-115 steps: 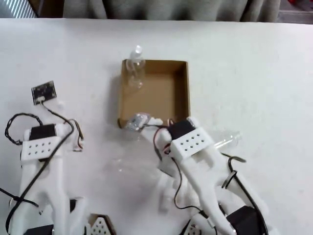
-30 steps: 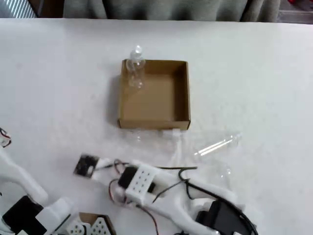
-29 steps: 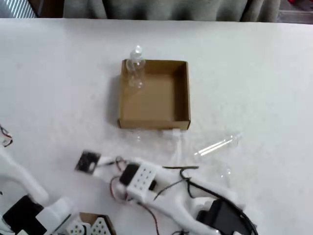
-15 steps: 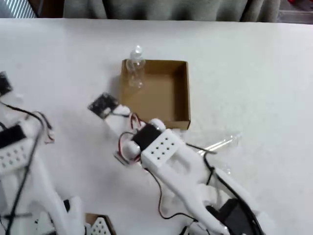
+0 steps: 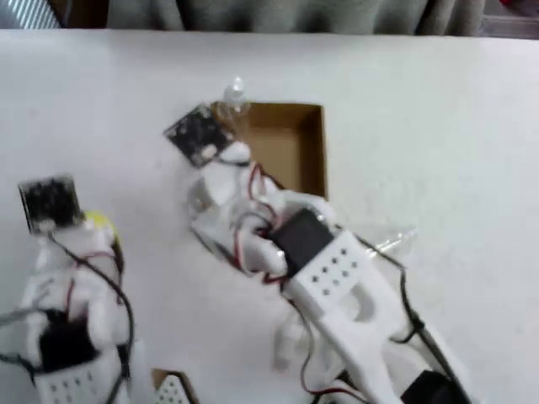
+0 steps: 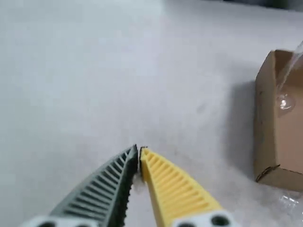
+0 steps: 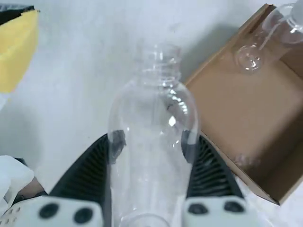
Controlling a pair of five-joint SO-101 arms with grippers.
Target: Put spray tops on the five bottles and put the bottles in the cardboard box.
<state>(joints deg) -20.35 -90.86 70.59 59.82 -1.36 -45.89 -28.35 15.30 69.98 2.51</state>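
One bottle boxed, by my count. What is the right arm carrying? (desk)

My right gripper (image 7: 152, 142) is clamped on a clear plastic bottle (image 7: 151, 94) with a bare threaded neck. I hold it just outside the 9 o'clock wall of the open brown cardboard box (image 5: 324, 151). In the box's 11 o'clock corner stands a clear bottle with its spray top fitted (image 7: 258, 45). (operator)

And the left? (desk)

My left gripper (image 6: 138, 158) has its grey and yellow fingers (image 6: 175, 189) pressed together on nothing. It sits over the white table (image 5: 438, 101), at about 8 o'clock from the box. (operator)

Where could it go wrong from here? (desk)

The order worries me most. The bottle I hold has no top, and lowering it into the box as it is would skip that step. A loose clear spray top with a thin tube (image 5: 392, 241) lies at 4 o'clock from the box, beside my right arm and well apart from my left. It is transparent on white, so I could easily misjudge it. The held bottle looks smooth and round, and I'd expect it to twist in my grip while a top is screwed on. Working this close to the wall, I could also nudge the box or topple the standing bottle. (operator)
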